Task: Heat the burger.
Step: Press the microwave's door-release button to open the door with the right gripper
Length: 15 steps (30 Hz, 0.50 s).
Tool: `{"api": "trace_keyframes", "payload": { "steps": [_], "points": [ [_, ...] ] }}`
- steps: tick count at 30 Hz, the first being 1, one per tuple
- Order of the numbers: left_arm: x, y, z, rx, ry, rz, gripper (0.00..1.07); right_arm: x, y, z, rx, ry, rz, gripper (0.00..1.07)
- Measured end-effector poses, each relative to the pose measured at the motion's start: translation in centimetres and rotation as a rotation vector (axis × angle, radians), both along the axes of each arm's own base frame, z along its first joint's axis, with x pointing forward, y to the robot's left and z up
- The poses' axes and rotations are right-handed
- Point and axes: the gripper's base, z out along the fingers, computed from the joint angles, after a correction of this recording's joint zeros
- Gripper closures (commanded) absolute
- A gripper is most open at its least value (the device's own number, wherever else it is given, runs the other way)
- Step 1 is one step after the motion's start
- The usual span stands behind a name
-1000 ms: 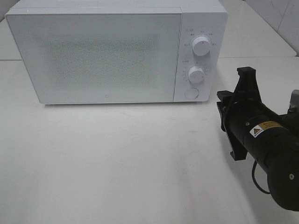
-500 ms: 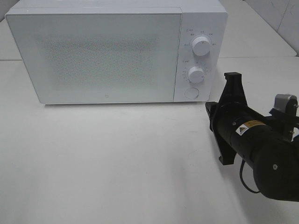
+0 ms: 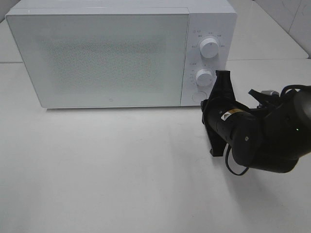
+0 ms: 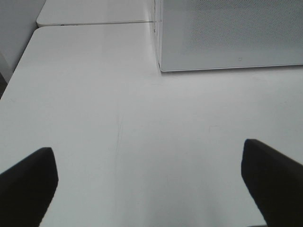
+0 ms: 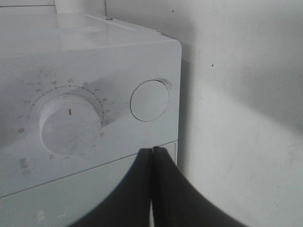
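Observation:
No burger shows in any view. The white microwave [image 3: 107,58] stands at the back of the table with its door closed. My right gripper [image 5: 153,150] is shut with nothing between its fingers. Its tips point at the control panel, just short of the round door button [image 5: 149,100] beside the lower knob [image 5: 70,124]. From above, the right arm's black wrist [image 3: 218,114] sits in front of that button [image 3: 198,97]. My left gripper [image 4: 149,184] stands open over bare table, some way from the microwave's front corner [image 4: 163,66].
The white table [image 3: 97,170] stretches in front of the microwave. The panel carries an upper knob [image 3: 210,48] and a lower knob [image 3: 204,77]. A seam [image 4: 94,22] between two tabletops runs behind the microwave.
My right arm has swung left and in toward the microwave's control panel, and its jaws have stayed closed. The left gripper has not moved.

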Motion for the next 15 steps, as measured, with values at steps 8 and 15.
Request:
{"api": "trace_keyframes", "payload": {
  "steps": [8,15],
  "points": [
    [0.0,0.0,0.0,0.000,0.000,0.000,0.06,3.1,0.3,-0.5,0.000,-0.002,-0.009,1.07],
    [0.0,0.0,0.0,0.000,0.000,0.000,0.06,4.8,0.7,-1.3,0.006,0.009,-0.015,1.07]
  ]
}}
